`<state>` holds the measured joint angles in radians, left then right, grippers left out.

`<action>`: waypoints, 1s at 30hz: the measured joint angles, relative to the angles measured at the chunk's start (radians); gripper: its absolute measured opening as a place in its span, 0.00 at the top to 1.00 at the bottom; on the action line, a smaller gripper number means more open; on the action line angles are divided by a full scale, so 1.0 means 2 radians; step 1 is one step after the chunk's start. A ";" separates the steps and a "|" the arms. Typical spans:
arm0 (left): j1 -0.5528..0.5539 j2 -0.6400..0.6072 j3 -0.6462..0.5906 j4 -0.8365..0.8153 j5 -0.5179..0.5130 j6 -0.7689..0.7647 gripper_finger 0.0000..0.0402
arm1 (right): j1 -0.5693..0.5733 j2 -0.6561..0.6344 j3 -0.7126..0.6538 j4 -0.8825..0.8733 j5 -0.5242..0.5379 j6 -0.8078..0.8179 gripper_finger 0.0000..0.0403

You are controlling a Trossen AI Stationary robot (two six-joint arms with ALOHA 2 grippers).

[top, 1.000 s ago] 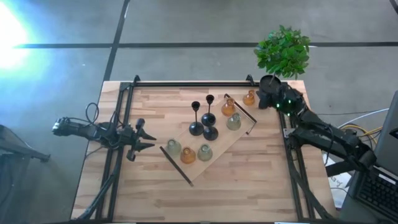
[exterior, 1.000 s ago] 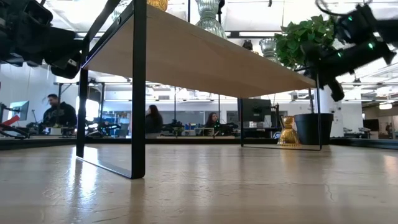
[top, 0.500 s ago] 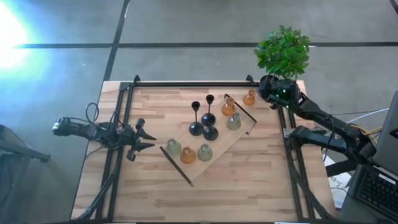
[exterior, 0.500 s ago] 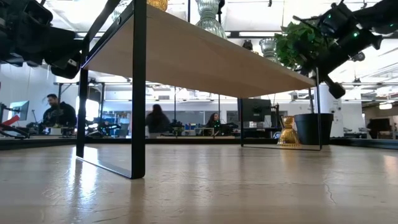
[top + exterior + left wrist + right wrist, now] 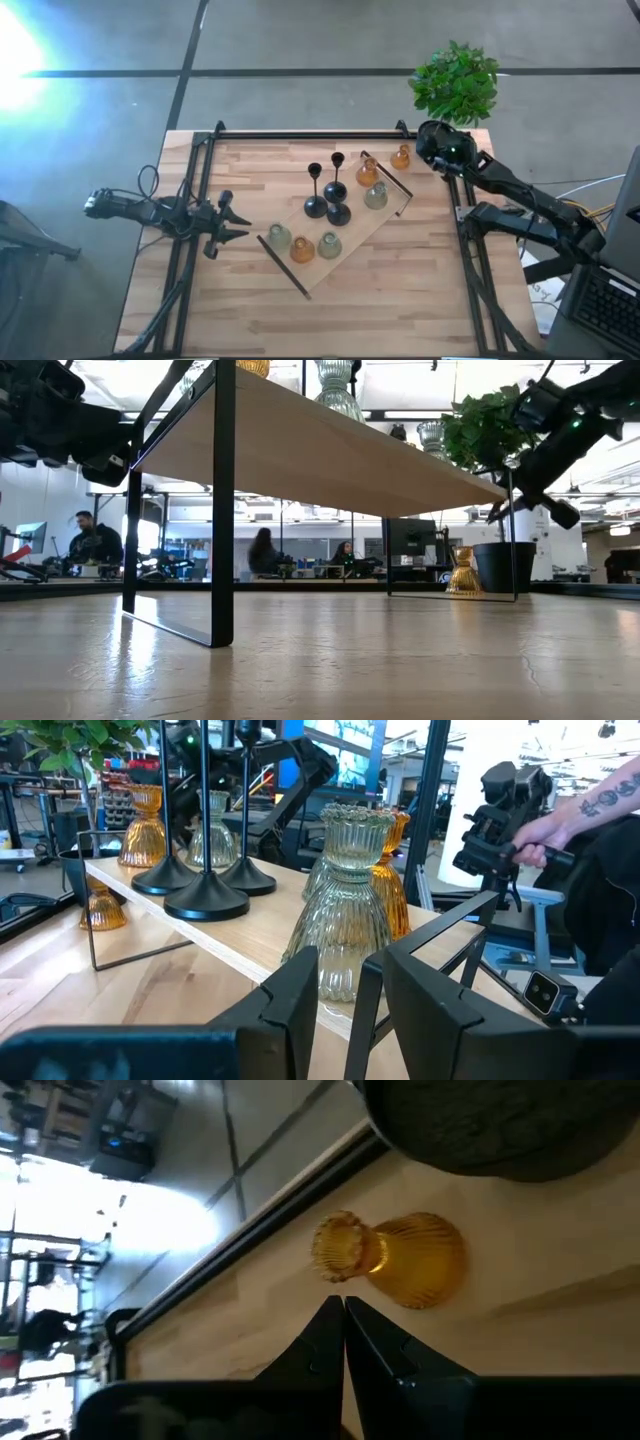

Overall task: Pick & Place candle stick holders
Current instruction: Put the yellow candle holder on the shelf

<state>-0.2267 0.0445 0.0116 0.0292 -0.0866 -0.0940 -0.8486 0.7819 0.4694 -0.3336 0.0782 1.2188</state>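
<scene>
Swung within the last second: right gripper, a moment ago hanging higher off the raised wooden board's far right end, close by the plant pot, now lowered and turned so as to point at the lone amber holder. Fingers pressed together, nothing between them, tips just short of that holder and not touching it. Lone amber holder upright on the table, off the board, just past its far right leg and beside the pot. Nothing else moved: three black holders mid-board, two glass holders at its far right end, three more at its near left end. Left gripper waiting off the board's left side, fingers apart, gripping nothing. Judged from this: lining up on the last holder off the board, probably the piece to be picked next. No grip possible with fingers together, so an opening needed before closing in; little room between pot and board leg, so some risk of knocking the holder over
</scene>
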 joint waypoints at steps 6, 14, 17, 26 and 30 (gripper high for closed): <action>0.000 0.000 0.000 0.000 0.000 0.000 0.70 | 0.000 0.044 0.000 0.010 -0.008 0.008 0.98; 0.000 0.000 0.000 0.000 0.000 0.000 0.70 | 0.000 0.053 0.000 0.031 -0.019 0.037 0.98; 0.000 0.000 0.000 0.000 0.000 0.000 0.70 | 0.000 0.053 0.000 0.031 -0.020 0.047 0.98; 0.000 0.000 0.000 0.000 0.000 0.000 0.70 | 0.000 0.075 -0.001 0.067 -0.020 0.062 0.78; 0.000 0.000 0.000 0.000 0.000 0.000 0.70 | 0.000 0.102 -0.001 0.089 -0.022 0.068 0.68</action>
<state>-0.2264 0.0446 0.0116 0.0292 -0.0867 -0.0940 -0.8494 0.9864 0.4683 -0.1549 0.0341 1.3556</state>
